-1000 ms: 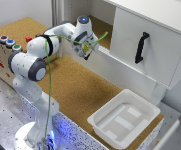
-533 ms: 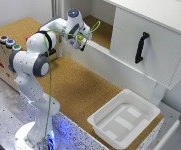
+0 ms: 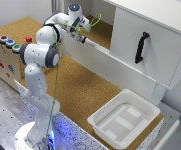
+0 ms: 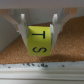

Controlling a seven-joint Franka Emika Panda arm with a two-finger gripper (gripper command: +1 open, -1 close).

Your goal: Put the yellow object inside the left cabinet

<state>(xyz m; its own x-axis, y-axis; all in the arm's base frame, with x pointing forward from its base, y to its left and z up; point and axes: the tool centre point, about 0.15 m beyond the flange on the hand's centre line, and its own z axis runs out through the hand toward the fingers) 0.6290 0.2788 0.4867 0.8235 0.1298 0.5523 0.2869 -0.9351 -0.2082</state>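
ok, block in claw
gripper point(image 4: 40, 31) clamped on yellow object point(image 4: 39, 41), above left cabinet's point(image 3: 102, 30) cork floor.

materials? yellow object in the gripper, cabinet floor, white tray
Yellow object: smooth matte block with black printed letters, probably plastic or painted wood.
Left cabinet floor: speckled brown, grainy, looks like cork.
White tray: smooth, slightly glossy, moulded ribs and rounded rim, likely plastic.
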